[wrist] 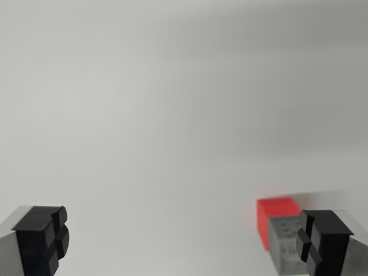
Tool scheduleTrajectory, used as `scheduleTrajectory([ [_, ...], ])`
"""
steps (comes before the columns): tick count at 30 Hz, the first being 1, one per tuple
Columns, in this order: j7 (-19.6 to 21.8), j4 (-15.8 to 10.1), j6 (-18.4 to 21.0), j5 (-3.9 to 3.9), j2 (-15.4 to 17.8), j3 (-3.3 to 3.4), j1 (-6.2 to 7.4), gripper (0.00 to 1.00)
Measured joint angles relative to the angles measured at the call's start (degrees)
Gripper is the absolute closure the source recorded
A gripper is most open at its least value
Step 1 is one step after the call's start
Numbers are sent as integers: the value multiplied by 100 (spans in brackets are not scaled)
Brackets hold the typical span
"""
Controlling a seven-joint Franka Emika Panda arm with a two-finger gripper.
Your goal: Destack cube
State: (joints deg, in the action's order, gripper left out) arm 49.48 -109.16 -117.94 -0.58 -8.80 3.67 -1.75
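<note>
Red, rigid and likely light, the cube (276, 215) at lower right sits partly behind your right pad; fingers (54, 238) spread wide and empty, so pinch its flat opposite sides.

The gripper (184, 244) was wide open, with one black fingertip (43, 238) in the bottom corner on the wrist view's left and the other black fingertip (322, 241) in the bottom corner on the wrist view's right. A red cube (275, 214) sat on the plain white table (172, 115), just beside the right fingertip. A grey block (284, 244) was in front of the red cube, touching it and hiding part of it. Nothing was between the fingertips
</note>
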Motion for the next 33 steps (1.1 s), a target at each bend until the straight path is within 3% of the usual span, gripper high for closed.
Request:
scheduleTrajectory([
  [20,-16,-58,-21,0,12,8,-1,0],
  [33,-138,-429,-224,0,184,55,-38,0],
])
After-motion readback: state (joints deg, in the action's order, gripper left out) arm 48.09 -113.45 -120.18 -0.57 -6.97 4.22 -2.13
